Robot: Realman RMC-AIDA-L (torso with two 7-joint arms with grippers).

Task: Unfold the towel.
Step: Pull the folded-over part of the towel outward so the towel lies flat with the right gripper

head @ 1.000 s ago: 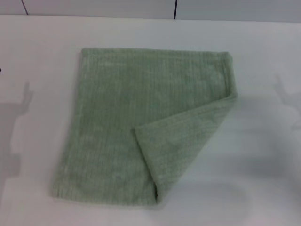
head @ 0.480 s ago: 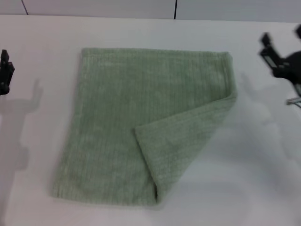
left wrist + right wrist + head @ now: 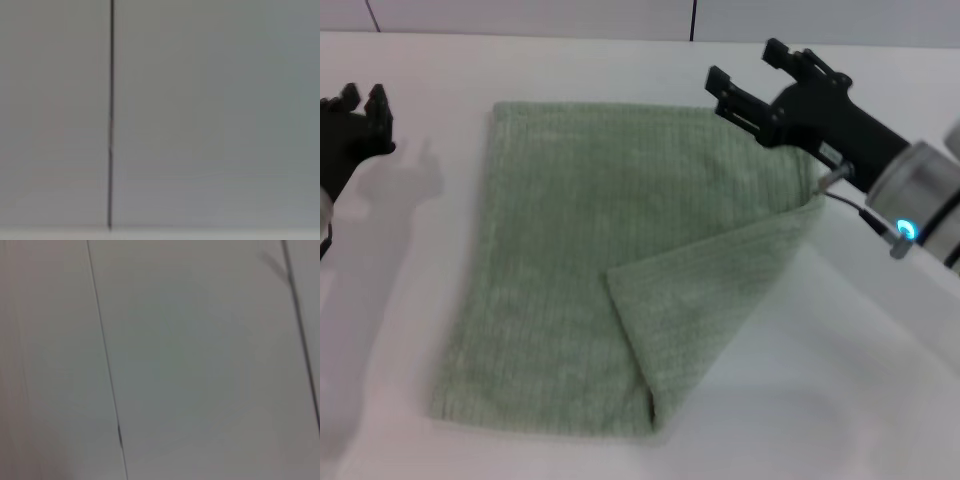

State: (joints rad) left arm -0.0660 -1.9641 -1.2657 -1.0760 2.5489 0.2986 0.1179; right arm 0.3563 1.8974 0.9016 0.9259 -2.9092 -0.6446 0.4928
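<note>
Towel [image 3: 610, 260] lies under open right gripper [image 3: 750, 75].

left gripper [image 3: 360, 98]: far left, fingers apart | right gripper [image 3: 752, 72]: raised, fingers spread

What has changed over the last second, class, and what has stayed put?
Both arms came into view: the right gripper, open, swung in over the towel's far right corner; the left gripper advanced along the table's left edge. Nothing was grasped. The towel lies unmoved, its corner still folded over.

bare table [image 3: 880, 380] around towel [image 3: 580, 260]
</note>
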